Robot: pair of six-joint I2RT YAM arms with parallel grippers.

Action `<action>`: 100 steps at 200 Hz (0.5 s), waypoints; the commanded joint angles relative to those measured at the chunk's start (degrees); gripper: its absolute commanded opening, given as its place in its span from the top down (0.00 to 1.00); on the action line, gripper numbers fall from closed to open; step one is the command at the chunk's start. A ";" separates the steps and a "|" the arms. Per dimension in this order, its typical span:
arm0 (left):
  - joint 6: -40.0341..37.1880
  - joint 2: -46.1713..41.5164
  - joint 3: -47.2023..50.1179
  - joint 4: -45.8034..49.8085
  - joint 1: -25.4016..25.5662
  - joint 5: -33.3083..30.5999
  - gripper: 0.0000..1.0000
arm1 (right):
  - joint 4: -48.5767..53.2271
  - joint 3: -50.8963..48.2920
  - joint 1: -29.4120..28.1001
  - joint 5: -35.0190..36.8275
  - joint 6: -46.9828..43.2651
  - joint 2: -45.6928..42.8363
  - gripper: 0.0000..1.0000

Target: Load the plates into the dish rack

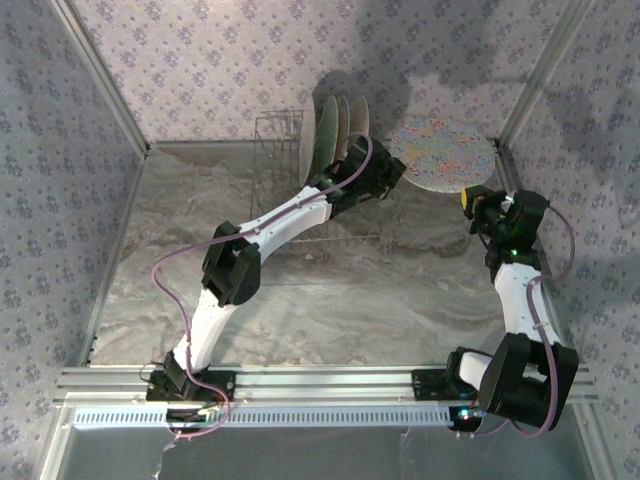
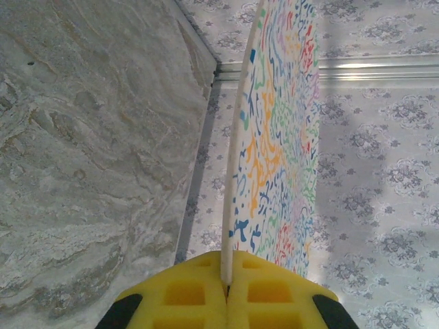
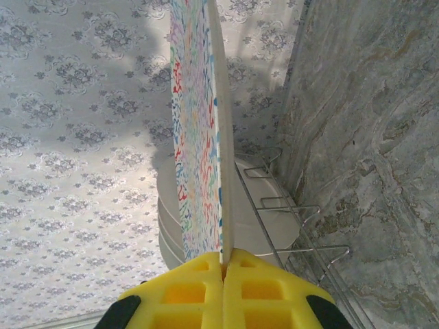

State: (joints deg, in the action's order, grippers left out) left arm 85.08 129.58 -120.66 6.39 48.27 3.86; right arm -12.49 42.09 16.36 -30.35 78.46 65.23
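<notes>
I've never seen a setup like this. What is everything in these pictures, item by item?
multicoloured mosaic round plate: one, bright squiggles on white, held over the table's far right, pinched at its rim from two sides
round dinner plates: four rims can be told apart, pale grey, green, bluish and cream, standing on edge in the rack
thin silver wire dish rack: one, far middle of the table
marbled table: one, grey-beige
floral wall panels: lilac-grey, around the table
left gripper: one, yellow pads, shut on the mosaic plate's rim
right gripper: one, yellow pads, shut on the same plate's rim
arms: two, black and white, purple cables
</notes>
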 commanded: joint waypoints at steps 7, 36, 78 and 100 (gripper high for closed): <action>-2.32 -0.28 -3.28 1.20 0.02 1.23 1.00 | -1.86 1.06 0.08 -1.97 -1.46 -1.95 1.00; -5.52 -1.49 -5.02 2.73 -0.20 0.68 1.00 | 0.33 1.72 0.34 -2.08 -2.80 -2.13 0.88; -10.59 -2.30 -9.73 6.87 -0.95 0.77 1.00 | 3.77 3.24 0.61 -2.77 -4.72 -1.86 0.38; -12.41 -3.07 -10.42 7.83 -1.38 0.92 1.00 | 4.82 3.67 0.82 -2.93 -5.21 -2.19 0.15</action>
State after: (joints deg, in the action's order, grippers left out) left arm 76.27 129.56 -127.28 14.70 47.62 3.88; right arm -9.72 43.42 16.64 -32.01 75.18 64.36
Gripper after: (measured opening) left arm 0.055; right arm 0.684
